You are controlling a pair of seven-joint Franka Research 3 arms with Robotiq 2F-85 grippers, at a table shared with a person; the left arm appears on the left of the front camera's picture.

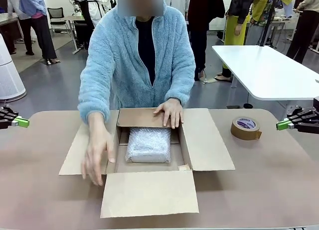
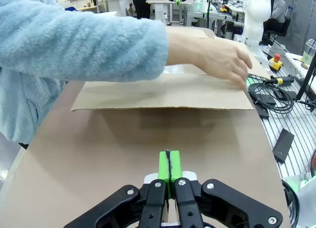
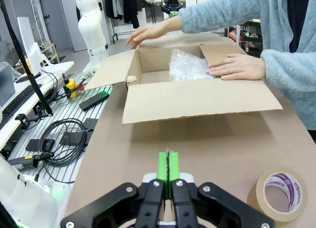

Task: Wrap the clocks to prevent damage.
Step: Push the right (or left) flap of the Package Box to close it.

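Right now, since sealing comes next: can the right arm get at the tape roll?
Probably yes: the tape roll lies flat near the right gripper, nothing between them, though its fingers are shut.

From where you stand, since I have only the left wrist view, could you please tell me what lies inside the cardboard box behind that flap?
Observer: A bubble-wrapped bundle lies on the floor of the open cardboard box; no bare clock shows.
Operator: Thank you. Is there any tape on the table?
Observer: Yes, a brown tape roll lies flat to the box's right, near the robot's right hand, touching neither.
Operator: Is that hand open?
Observer: No. In the right wrist view its green pads are pressed together with nothing between them.
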